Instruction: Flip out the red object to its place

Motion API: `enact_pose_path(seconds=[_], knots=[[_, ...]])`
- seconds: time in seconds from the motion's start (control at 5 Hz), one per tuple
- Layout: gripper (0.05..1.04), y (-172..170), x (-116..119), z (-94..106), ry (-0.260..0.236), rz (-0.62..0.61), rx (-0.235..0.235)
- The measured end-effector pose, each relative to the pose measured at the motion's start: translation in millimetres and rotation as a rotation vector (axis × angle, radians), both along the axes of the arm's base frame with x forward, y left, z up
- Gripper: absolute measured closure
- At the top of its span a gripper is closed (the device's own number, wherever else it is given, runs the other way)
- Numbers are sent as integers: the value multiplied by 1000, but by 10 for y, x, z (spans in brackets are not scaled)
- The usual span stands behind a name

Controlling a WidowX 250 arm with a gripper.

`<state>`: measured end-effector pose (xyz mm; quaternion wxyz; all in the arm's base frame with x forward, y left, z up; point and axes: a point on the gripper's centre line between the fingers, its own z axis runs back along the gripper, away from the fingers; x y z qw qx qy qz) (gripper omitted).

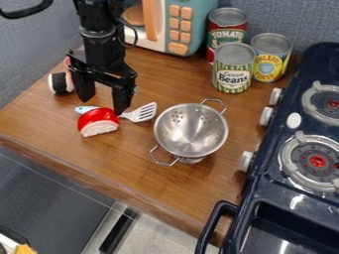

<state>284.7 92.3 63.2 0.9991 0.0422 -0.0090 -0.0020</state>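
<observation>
Handling the red object [98, 119] should be easy enough, I'd say: it looks like a light toy piece, probably hard plastic or firm foam, and so not fragile. The trouble would be slipperiness — the domed top has a shine to it, and smooth pads pressed high on that curve could skid off and send it rolling. Better to take it low, across its two ends where the body is widest, with the pincer [103, 105] square to it. A flip would want a firm hold and a slow turn, as the rounded back may rock once it meets the wood.

As for looks, it is a bright, glossy red half-round, its arched skin upward and a pale, bumpy cut face towards the near side, with the red only along the top edge of that face. It sits on the left part of the wooden surface [155, 183], left of the metal colander [191, 130], right by the spatula [140, 113]. The spatula's handle passes behind it; whether the piece rests partly on that handle I cannot tell.

The pincer is released, its two sides spread wide and nothing gripped, hanging just on the far side of the red piece, the right tip very near its top edge. Whether they touch is unclear — a slightly nearer, lower placement seems called for before closing.
</observation>
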Motion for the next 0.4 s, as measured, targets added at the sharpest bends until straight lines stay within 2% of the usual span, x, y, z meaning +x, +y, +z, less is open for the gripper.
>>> enact_pose_path(seconds=[0.2,0.4], knots=[[83,-9,-29,-103,31,0,-9],[83,101,-69,-146,38,15,0]])
